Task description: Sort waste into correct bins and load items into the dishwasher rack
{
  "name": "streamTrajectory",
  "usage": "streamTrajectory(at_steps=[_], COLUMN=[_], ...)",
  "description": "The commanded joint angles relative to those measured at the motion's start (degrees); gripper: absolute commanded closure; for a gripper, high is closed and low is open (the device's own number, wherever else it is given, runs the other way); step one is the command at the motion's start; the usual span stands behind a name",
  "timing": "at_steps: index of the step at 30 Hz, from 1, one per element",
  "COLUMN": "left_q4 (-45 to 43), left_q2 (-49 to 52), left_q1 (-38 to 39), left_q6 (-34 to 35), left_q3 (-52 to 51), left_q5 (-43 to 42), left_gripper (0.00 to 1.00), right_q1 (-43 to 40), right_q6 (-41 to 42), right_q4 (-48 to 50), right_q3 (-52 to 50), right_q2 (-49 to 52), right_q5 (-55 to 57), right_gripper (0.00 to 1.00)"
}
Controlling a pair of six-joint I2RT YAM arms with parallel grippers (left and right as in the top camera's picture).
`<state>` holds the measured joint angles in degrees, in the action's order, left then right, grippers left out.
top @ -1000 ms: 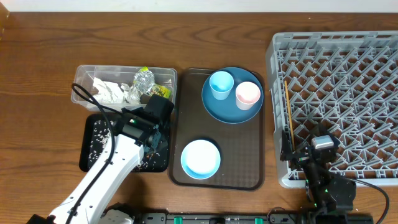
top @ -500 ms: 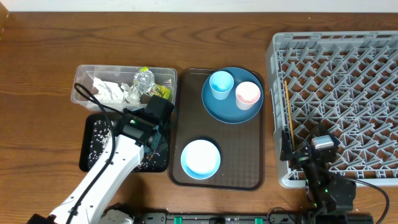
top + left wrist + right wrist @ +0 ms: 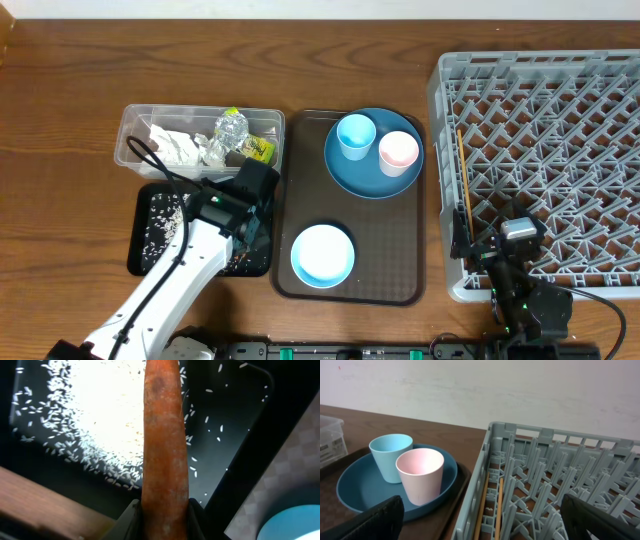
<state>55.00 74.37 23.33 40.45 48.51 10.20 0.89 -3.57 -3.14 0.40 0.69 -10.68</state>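
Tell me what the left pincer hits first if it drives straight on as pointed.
The left pincer grips a carrot that sticks out ahead, so the carrot would likely touch first, on the rice in the black tray. Its tip is out of frame, so depth is unclear.

Table (image 3: 80, 80): brown wood with a visible grain; it fills most of the overhead view and appears as a reddish-brown strip at the lower left of the left wrist view.
Serving tray (image 3: 385, 250): dark brown, rectangular with rounded corners and a low raised rim. It lies flat near the middle of the table, long side running front to back. Up close, its floor has a fine checkered texture.
Sticks (image 3: 499, 505): two thin, light-wood sticks lying side by side and almost parallel, on the right side of the scene.
Wall (image 3: 520, 390): off-white and faintly mottled, behind the table's far edge.
Corner object (image 3: 4, 35): a tan shape cut off at the overhead view's top left edge; what it is cannot be told.
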Motion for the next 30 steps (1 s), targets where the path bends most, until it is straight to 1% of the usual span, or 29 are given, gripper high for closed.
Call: streamTrajectory(at_steps=[1,6,12,15,18,20,30], left_q4=[-2.4,-8.9,-12.2,-12.3,-12.3,-12.3,-13.1], left_q2=[-0.1,0.1,0.3,0.3,0.3,0.3,0.3], left_q1=[-0.3,-0.3,-0.3,-0.3,-0.3,-0.3,-0.3], left_q6=[-0.3,-0.4,-0.4,-0.4,-1.6,-2.9,-3.8], left_q3=[-2.7,-7.1,-8.3,-8.3,-8.3,-8.3,-8.3], left_q5=[-0.7,-0.6,-0.5,-0.2,-0.1,0.0,0.0], left_gripper=[0.92,0.92,0.91,0.79,0.76,0.71,0.69], right_q1=[0.3,0.3,0.3,0.3,0.3,0.3,0.3], right_q6=[-0.1,-0.1,-0.1,-0.1,-0.1,-0.1,-0.1], right_q4=[-0.1,-0.1,-0.1,-0.1,-0.1,-0.1,-0.1], right_q3=[-0.1,-0.1,-0.1,-0.1,-0.1,-0.1,-0.1], right_q2=[-0.3,-0.3,-0.3,-0.3,-0.3,-0.3,-0.3], right_q5=[-0.3,-0.2,-0.3,-0.3,-0.3,-0.3,-0.2], right_gripper=[0.01,0.01,0.01,0.01,0.01,0.01,0.01])
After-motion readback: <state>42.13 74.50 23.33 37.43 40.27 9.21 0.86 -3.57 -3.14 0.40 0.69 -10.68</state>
